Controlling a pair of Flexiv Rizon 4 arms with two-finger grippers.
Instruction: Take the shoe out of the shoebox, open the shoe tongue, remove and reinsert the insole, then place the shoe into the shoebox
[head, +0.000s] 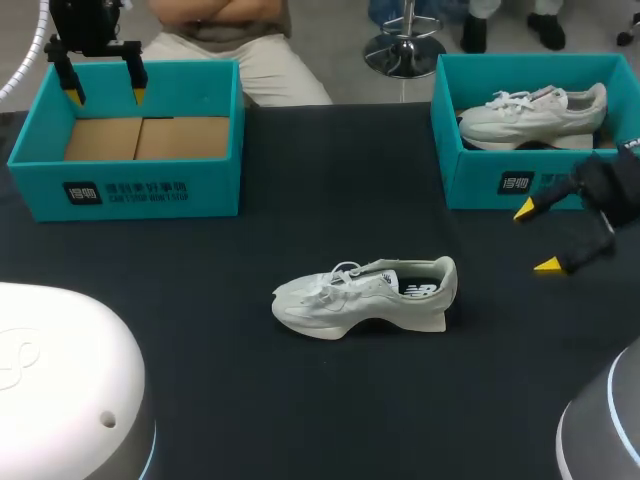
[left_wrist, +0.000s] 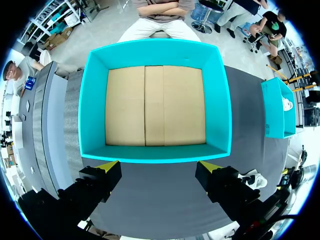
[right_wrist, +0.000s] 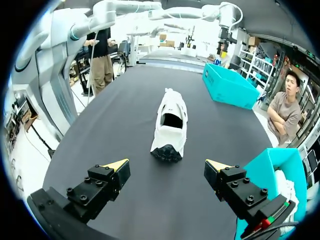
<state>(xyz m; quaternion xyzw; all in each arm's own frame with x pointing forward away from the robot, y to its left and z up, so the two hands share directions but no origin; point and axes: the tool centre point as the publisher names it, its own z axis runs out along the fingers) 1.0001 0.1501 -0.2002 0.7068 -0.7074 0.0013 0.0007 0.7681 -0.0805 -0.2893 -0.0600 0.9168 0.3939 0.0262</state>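
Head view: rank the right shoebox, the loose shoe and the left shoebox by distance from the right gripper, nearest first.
Measured from the right gripper:
1. Right shoebox, right beside it at the table's right.
2. Loose shoe, mid-table, to its left.
3. Left shoebox, far across at the table's left.

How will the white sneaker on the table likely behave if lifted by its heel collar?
The white sneaker probably lifts easily; it looks like a light running shoe. Its soft collar likely flexes when pinched. Upright on a narrow sole, it may tip if pushed sideways.
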